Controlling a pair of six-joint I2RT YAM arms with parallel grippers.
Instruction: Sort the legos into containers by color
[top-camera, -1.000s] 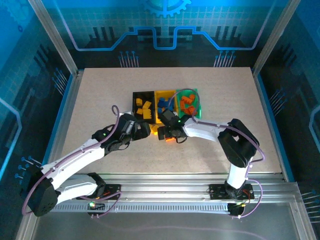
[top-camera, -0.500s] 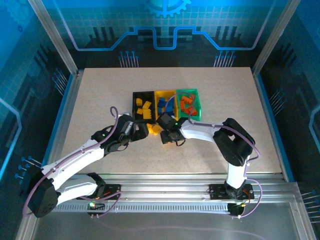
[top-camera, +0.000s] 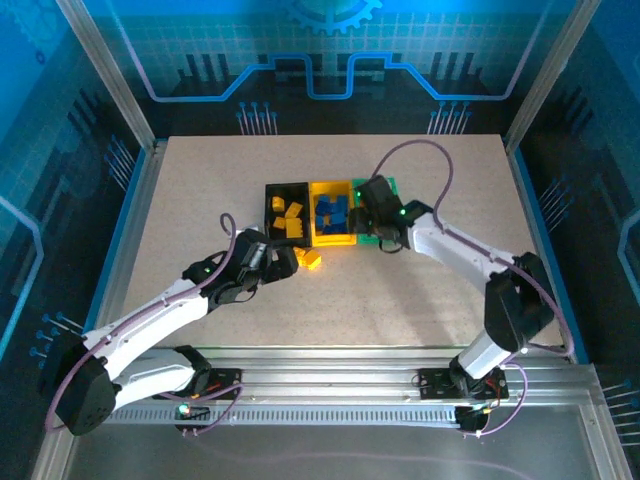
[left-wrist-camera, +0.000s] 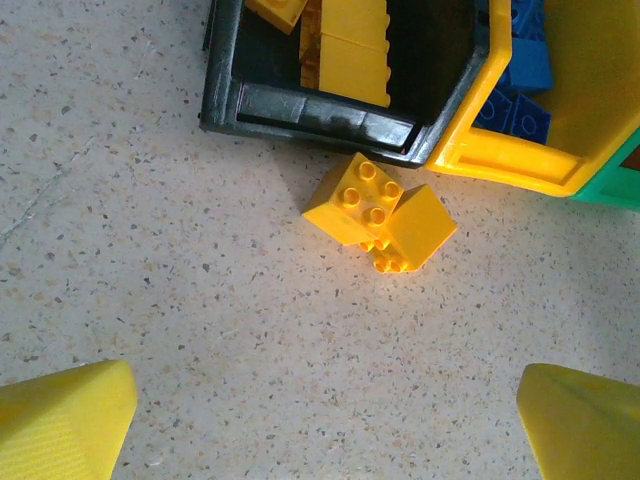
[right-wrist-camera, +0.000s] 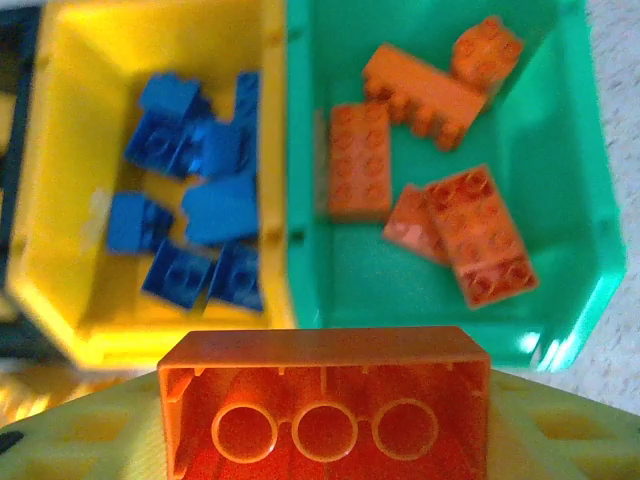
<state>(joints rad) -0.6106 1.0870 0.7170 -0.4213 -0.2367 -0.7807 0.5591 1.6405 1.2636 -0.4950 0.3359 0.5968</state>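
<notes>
Legos (top-camera: 330, 212) are nearly sorted. The right gripper (right-wrist-camera: 323, 445) squeezes an orange brick (right-wrist-camera: 323, 385) above the green bin (right-wrist-camera: 372, 272) — where orange ones go. The left gripper (left-wrist-camera: 320, 430), jaws wide apart, hangs over two yellow bricks (left-wrist-camera: 375, 215) beside the black bin (left-wrist-camera: 310, 110).

The top camera looks down from high behind the near edge of the table (top-camera: 200, 190), far enough to take in all of it, with the bins (top-camera: 332, 241) near the middle. The left wrist camera faces down, close over the table just in front of the black bin (left-wrist-camera: 310, 110) and yellow bin (left-wrist-camera: 500, 160). The right wrist camera sits closer still, looking into the yellow bin and green bin (right-wrist-camera: 590, 200); all three views share the yellow one.
</notes>
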